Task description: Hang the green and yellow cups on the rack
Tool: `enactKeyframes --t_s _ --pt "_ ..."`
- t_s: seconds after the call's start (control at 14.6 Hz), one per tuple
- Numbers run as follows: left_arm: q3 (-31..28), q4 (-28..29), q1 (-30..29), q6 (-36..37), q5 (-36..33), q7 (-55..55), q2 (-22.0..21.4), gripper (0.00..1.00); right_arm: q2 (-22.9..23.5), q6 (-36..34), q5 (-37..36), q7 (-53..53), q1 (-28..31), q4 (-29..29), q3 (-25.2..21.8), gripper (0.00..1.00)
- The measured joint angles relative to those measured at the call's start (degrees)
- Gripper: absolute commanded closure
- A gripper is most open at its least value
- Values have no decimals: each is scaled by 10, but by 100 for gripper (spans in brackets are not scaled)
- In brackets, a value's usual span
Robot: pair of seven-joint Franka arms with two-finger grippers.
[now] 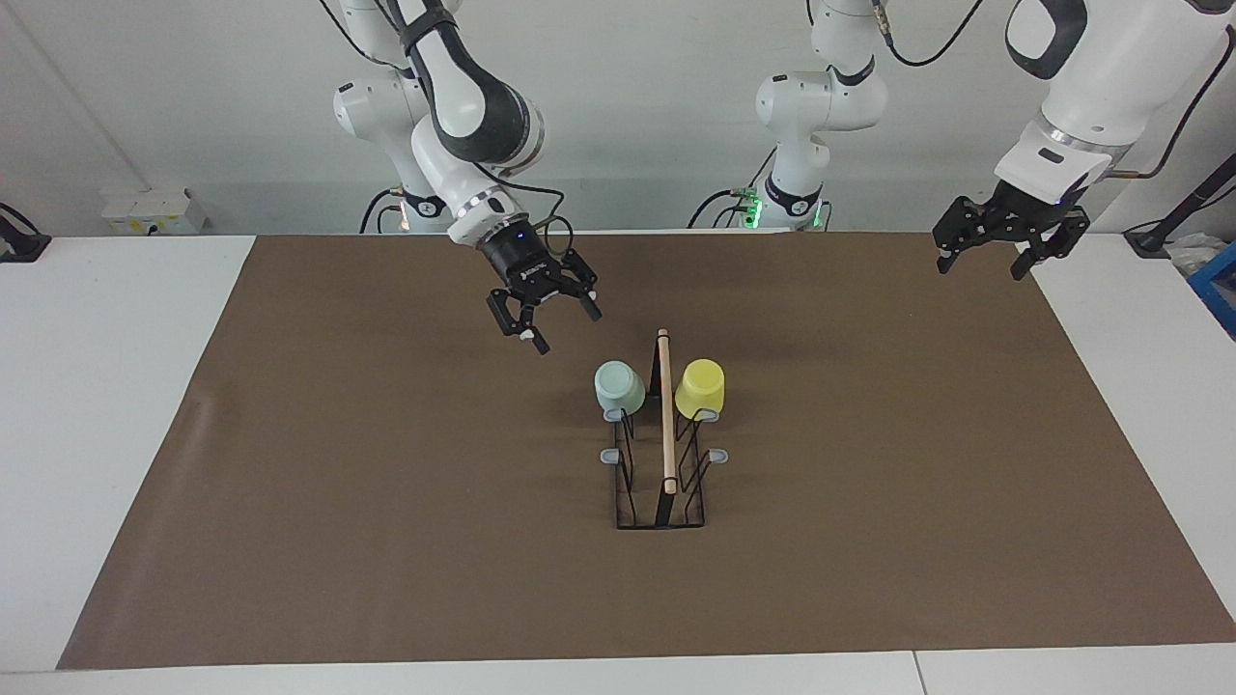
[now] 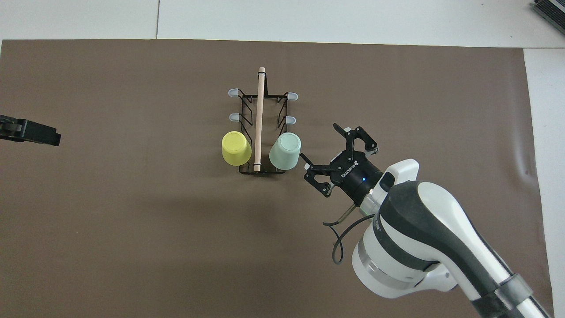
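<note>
The rack stands mid-mat, a black wire stand with a wooden top bar. On its prongs nearest the robots hang two upturned cups. The pale green cup is on the side toward the right arm's end, the yellow cup on the side toward the left arm's end. My right gripper hovers open and empty over the mat close beside the green cup, apart from it. My left gripper waits open and empty, raised over the mat's edge at its own end.
A brown mat covers most of the white table. The rack's other grey-tipped prongs carry nothing. A white power strip lies at the right arm's end, a blue object at the left arm's end.
</note>
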State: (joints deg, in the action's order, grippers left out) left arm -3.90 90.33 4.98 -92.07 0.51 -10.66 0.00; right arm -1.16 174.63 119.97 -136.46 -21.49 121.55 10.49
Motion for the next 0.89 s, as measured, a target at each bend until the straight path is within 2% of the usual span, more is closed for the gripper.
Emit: enactKeyframes --t_s 0.41,0.61,0.89 --pt "0 0 0 0 0 0 0 0 0 -22 -273 3 61 -3 0 0" --pt "0 0 0 0 0 0 0 0 0 -115 -392 4 126 -5 -1 0" --pt "0 0 0 0 0 0 0 0 0 -269 -506 18 214 -13 -6 0"
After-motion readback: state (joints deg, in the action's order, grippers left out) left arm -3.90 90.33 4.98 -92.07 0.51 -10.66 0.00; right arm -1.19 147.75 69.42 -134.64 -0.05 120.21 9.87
